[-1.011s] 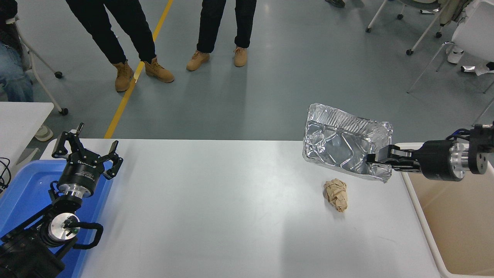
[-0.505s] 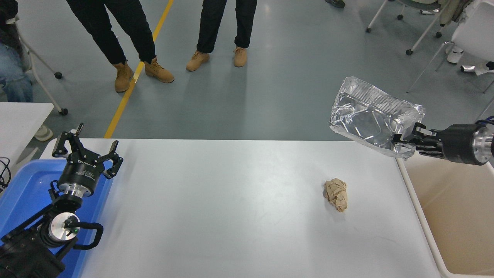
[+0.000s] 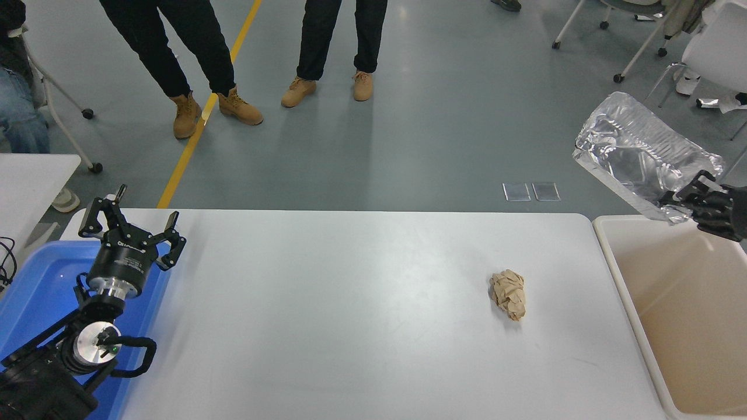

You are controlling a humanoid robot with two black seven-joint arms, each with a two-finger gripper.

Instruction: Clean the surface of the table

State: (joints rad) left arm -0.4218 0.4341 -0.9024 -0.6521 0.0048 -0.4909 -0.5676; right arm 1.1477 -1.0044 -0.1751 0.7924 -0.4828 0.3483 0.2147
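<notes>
Table surface fills the middle of the view — plain matte white, rounded corners, with one crumpled brown paper ball lying right of centre. Right gripper pinches a corner of a crushed foil tray, held up in the air above the far edge of the beige bin beside the table's right end. Left gripper sits parked over the blue tub — fingers spread wide, nothing in them.
</notes>
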